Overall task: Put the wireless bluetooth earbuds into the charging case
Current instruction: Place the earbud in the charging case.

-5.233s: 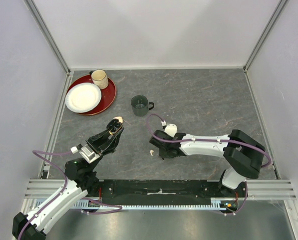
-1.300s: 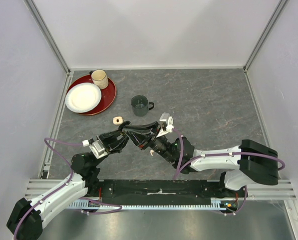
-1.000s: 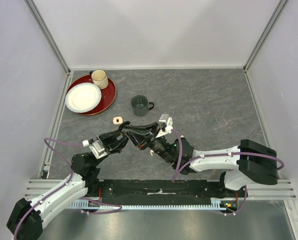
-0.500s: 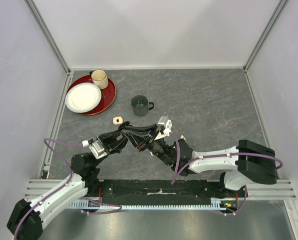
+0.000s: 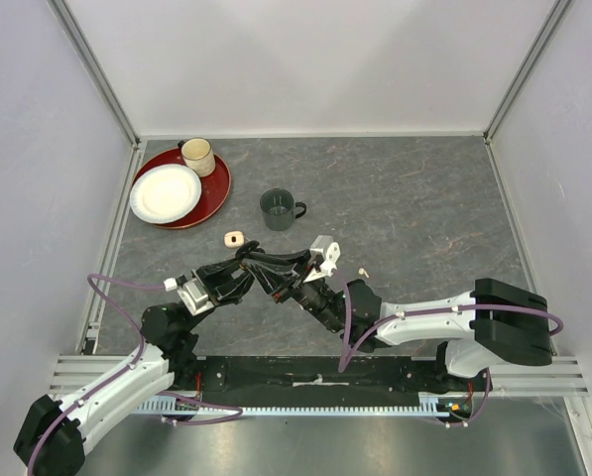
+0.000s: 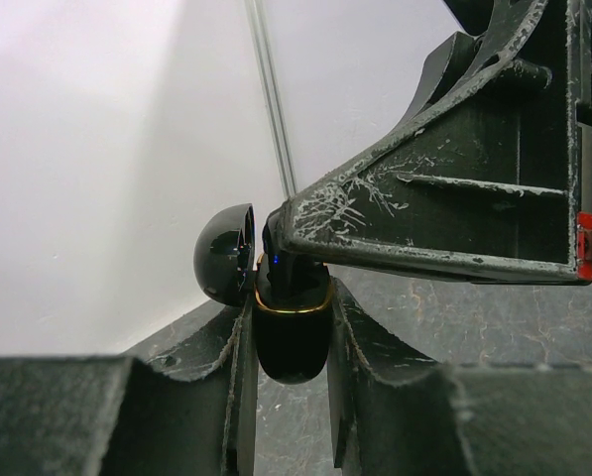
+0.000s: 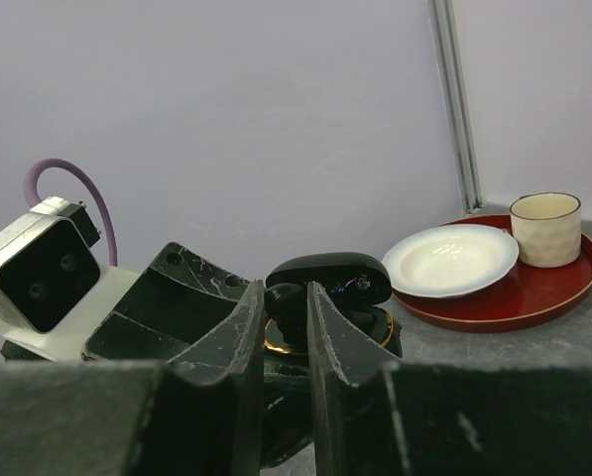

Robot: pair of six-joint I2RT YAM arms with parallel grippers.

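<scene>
Charging case (image 6: 292, 342) stood upright at frame centre, lid open, clamped in left gripper (image 6: 291, 297); right gripper (image 7: 284, 297), pinching black earbud (image 7: 285, 309), sat directly over its mouth.

Two pincers are being shown: one left pincer (image 6: 292, 307) and one right pincer (image 7: 286, 297). One black charging case (image 6: 293, 352) is being counted, along with one small cream oval piece (image 5: 234, 238) with one dark hollow. Two earbuds are being made out: one white earbud (image 5: 362, 270) and one black earbud (image 7: 284, 296). One red tray (image 5: 216, 193), one white plate (image 5: 165, 192), one cream cup (image 5: 197, 156) and one green mug (image 5: 278, 209) are being counted on the single counter (image 5: 414, 198).
</scene>
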